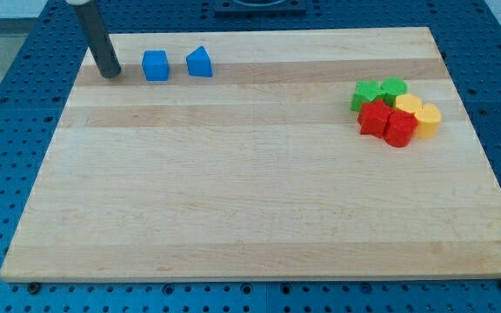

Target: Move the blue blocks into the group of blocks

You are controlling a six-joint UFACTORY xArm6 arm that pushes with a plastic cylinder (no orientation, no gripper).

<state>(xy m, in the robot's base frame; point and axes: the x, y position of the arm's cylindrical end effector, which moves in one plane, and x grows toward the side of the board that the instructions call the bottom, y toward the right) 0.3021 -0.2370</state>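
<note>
A blue cube (155, 65) and a blue wedge-shaped block (199, 62) lie near the board's top left, a small gap between them. My tip (110, 75) rests on the board to the left of the blue cube, a short gap away, touching neither block. At the view's right a tight group holds two green blocks (379, 91), two red blocks (386, 123) and two yellow blocks (419, 115).
The wooden board (250, 200) lies on a blue perforated table (7, 104). The board's left edge is close to my tip.
</note>
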